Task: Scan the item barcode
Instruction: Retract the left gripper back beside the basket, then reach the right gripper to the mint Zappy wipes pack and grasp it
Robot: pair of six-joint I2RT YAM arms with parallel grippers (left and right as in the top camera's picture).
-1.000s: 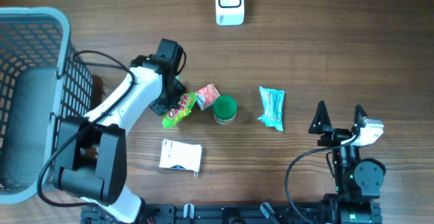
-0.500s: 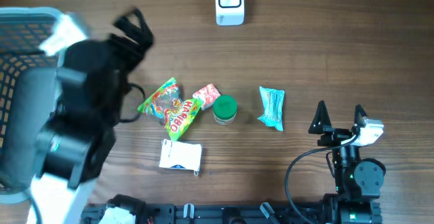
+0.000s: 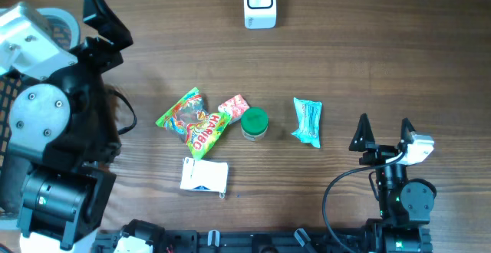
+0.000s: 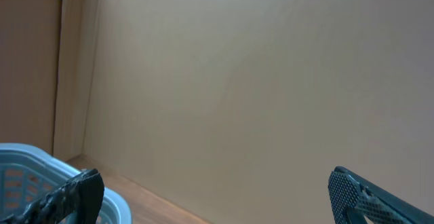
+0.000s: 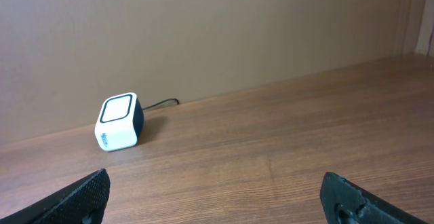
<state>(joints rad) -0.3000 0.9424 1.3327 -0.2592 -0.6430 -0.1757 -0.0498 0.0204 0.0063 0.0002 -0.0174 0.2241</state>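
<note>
The left end effector (image 4: 217, 198) is held high, fingers wide apart and empty, left of the barcode scanner (image 3: 260, 2), probably to stay clear of the goods. The right end effector (image 3: 383, 126) is parked spread and empty, right of the scanner. On the tabletop (image 3: 383, 46) before the scanner lie a gummy bag (image 3: 192, 120), green-lidded jar (image 3: 254, 123) and blue packet (image 3: 308, 121), none lifted. No barcode can be made out. The basket (image 4: 27, 157) is largely hidden.

One white scanner (image 3: 259, 2) at the far middle, one blue basket (image 4: 34, 153) at the left, one green-lidded jar (image 3: 254, 123) in the middle, four packets near it, a candy bag (image 3: 192, 123), a red packet (image 3: 234, 106), a blue packet (image 3: 308, 121), a white packet (image 3: 204, 176), two robot arms, left arm (image 3: 54, 123), right arm (image 3: 403, 199)
</note>
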